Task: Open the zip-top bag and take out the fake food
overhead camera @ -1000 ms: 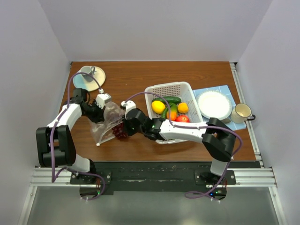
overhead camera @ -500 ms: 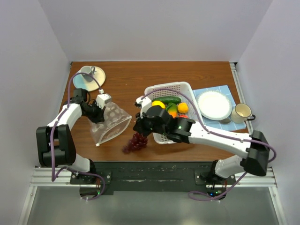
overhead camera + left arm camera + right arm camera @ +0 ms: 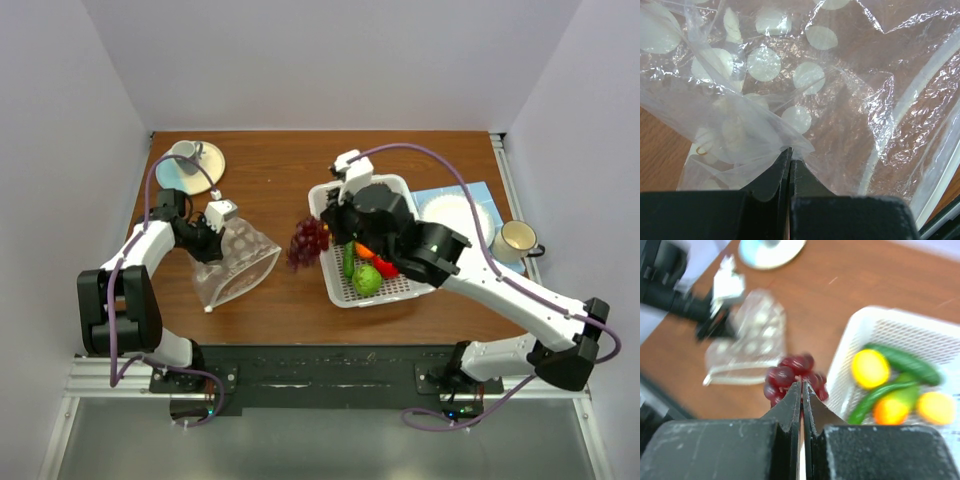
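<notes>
The clear, dot-printed zip-top bag [image 3: 238, 264] lies on the table at the left, its mouth facing right. My left gripper [image 3: 212, 243] is shut on its upper film [image 3: 805, 75], the closed jaws pinching a fold at the tip [image 3: 790, 152]. No food shows inside it. My right gripper [image 3: 322, 232] is shut on the purple grapes [image 3: 308, 243], which hang in the air just left of the white basket [image 3: 400, 190]. In the right wrist view the grapes [image 3: 787, 374] bunch round the closed tips [image 3: 801, 385]. The basket [image 3: 850, 335] holds a lemon [image 3: 870, 368], a cucumber [image 3: 905, 362], an orange [image 3: 890, 410], a green round one [image 3: 367, 280] and a red one [image 3: 386, 266].
A saucer with a cup [image 3: 190, 165] sits at the back left. A white plate [image 3: 455, 222] on a blue cloth and a mug [image 3: 515, 240] stand right of the basket. Walls close in the table on three sides.
My right gripper drew the grapes out of the bag, then swung up and right with them to the basket's left edge. The left gripper and bag stayed put.
</notes>
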Tool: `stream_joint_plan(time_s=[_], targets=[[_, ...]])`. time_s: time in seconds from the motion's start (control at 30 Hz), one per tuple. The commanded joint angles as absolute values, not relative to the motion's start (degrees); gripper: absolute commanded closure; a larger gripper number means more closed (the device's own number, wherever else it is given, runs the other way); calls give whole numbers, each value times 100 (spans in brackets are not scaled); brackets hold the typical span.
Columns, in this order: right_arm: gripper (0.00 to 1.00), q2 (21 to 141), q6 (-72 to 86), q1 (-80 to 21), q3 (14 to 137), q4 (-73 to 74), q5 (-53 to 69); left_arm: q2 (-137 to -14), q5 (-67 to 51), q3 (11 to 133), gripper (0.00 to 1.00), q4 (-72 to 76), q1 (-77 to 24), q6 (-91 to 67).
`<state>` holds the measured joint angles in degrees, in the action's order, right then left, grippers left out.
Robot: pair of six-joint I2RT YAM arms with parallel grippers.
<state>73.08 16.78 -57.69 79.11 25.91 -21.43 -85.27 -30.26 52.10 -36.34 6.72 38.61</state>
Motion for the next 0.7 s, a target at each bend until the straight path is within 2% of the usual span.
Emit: stream_joint_plan(time_s=[0.0, 0.27, 0.67], targets=[[100, 7137, 1248, -5494, 8419, 2584, -3267, -8508, -3155, 5142, 100, -3586, 668, 3920], [100, 7373, 1169, -4949, 8675, 2373, -3691, -8490, -3129, 5071, 100, -3586, 668, 3964], [100, 7523, 1441, -4491, 7647, 1890, -3832, -8192, -3313, 5142, 100, -3814, 668, 3999]])
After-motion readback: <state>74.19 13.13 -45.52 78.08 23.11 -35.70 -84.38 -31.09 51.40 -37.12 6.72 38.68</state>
